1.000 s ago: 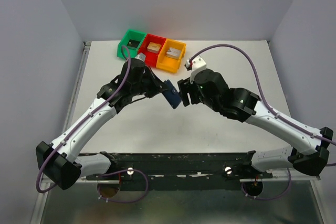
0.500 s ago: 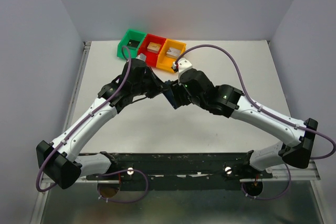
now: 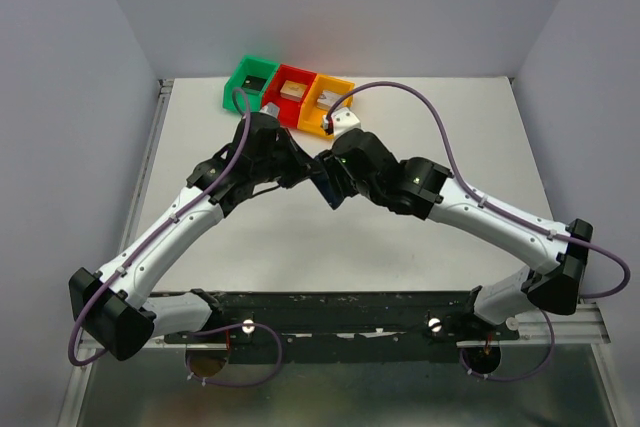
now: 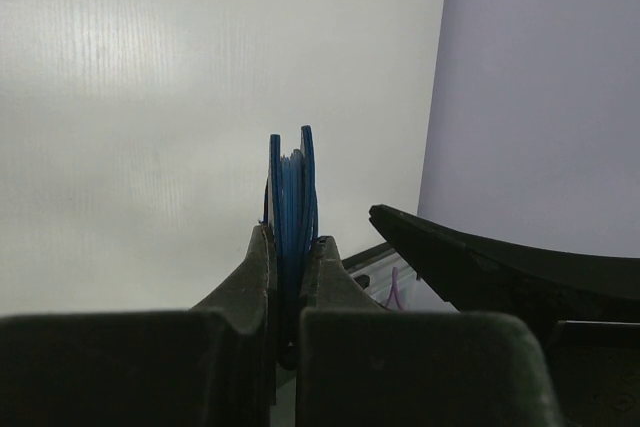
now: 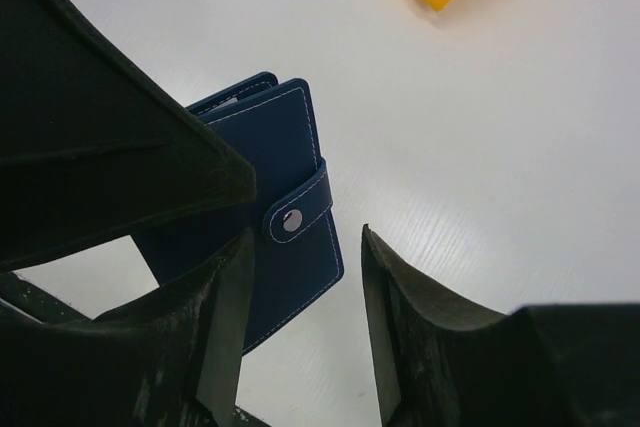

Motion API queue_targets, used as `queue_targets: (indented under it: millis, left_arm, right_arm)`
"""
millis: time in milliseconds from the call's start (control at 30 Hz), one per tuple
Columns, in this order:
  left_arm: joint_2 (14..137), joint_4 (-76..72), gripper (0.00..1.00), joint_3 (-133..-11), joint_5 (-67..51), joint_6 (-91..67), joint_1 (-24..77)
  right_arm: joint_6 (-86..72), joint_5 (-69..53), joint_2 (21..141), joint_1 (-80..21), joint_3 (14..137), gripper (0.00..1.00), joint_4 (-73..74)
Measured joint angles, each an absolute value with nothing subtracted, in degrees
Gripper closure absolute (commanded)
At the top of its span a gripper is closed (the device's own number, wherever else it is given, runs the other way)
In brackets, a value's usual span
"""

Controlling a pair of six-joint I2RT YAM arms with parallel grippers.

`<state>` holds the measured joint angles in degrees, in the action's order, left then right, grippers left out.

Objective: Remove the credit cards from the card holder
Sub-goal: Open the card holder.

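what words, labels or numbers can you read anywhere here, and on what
None can be read in any view.
The card holder has a plain navy cover, pale stitching and a blank metal snap.
The green bin, red bin and orange bin show no print.

White table [image 3: 450,137], three plastic bins [image 3: 291,95]

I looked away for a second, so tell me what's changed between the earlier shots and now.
The right gripper swung left, closing the gap to the card holder. Its jaws narrowed but are still apart at the holder's strap edge, with nothing clamped yet. The left gripper stayed shut on the card holder, holding it up in the same spot. The coloured bins have not moved.
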<state>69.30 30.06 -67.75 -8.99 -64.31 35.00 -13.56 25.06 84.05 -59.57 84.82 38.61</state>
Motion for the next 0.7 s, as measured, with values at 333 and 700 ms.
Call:
queue_targets:
  millis: [333,700]
  left_arm:
    - [68.8,30.1,1.00,-67.2,-8.9,-64.1,35.0]
    - [68.7,30.0,1.00,-67.0,-8.3,-63.7,35.0]
  right_arm:
    - [-13.7,26.0,86.1,-59.6,85.9,0.61,39.5]
    - [-14.0,26.0,87.5,-60.0,86.9,0.75,39.7]
